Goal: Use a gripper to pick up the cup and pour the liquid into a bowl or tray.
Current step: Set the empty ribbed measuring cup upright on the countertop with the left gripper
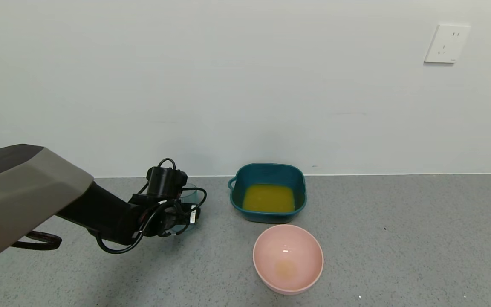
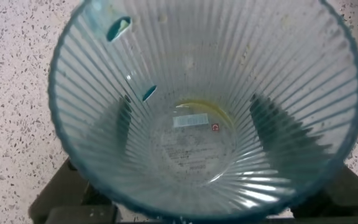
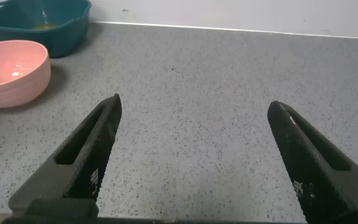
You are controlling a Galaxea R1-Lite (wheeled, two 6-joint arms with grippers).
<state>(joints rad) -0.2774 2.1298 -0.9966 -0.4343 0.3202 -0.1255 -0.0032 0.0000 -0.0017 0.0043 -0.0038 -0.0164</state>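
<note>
Inside cup [image 2: 197,124]: small pale label on base, writing unreadable.

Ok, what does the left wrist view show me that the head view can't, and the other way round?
Only the left wrist view looks down into the cup: nearly empty, just a thin orange smear of liquid at the bottom. Only the head view shows the teal tub holding orange liquid, the pink bowl in front of it, and the left pincer around the cup. Both show the cup and the grey speckled counter.
</note>
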